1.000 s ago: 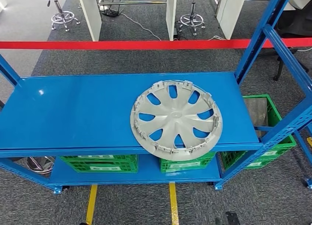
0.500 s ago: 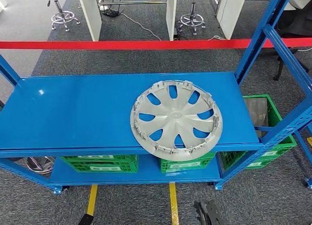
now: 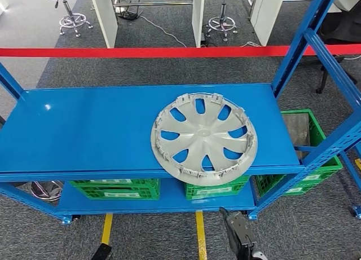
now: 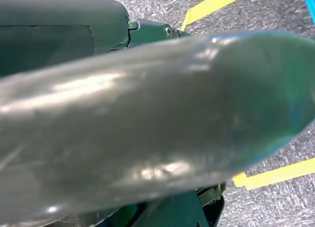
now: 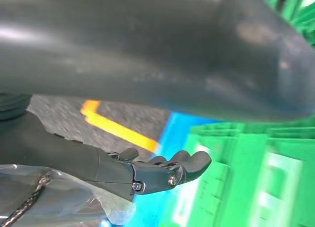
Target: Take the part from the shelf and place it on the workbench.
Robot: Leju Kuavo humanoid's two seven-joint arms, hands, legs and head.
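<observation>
Right hand (image 3: 238,233) sat low in front of the shelf (image 3: 85,130), fingers (image 5: 174,169) extended, holding nothing; likely staged to reach up. Left hand (image 3: 101,252) barely in frame, state unclear. Part (image 3: 203,137) lay flat on the shelf's top deck, overhanging the front edge, presumably for grabbing.

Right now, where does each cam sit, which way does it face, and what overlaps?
Head view: high on the body, looking forward and down at the wheel cover on the blue shelf; right hand and left hand enter from below.
Left wrist view: behind the left hand, facing carpet and yellow floor tape.
Right wrist view: behind the right hand, fingers toward a green crate.
Shared: crates, tape, the hands.
</observation>
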